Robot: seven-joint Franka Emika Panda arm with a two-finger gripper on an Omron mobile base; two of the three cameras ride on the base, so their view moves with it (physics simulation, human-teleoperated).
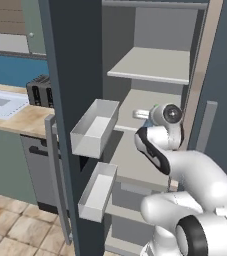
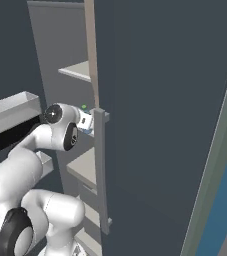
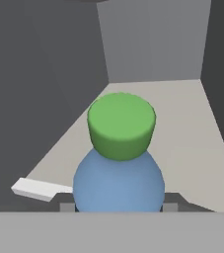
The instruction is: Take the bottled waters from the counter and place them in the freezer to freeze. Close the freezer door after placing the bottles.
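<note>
1 bottle in hand: I've got the end effector (image 3: 117, 207) clamped on the blue bottle (image 3: 118, 183), green cap (image 3: 121, 123) pointing into the freezer (image 1: 150, 65). Bottle sits over the pale middle shelf (image 3: 192, 128), inside the compartment; can't tell if it's touching the shelf yet. Freezer door (image 1: 72, 90) stands wide open, its white bins (image 1: 95, 127) bare. My read: about halfway through bottle 1's placement. Left to do: let go, pull out, fetch the grey bottle, place it too, then shut the door. Bench (image 1: 22, 120) is off to the left, toaster (image 1: 39, 90) on it.
</note>
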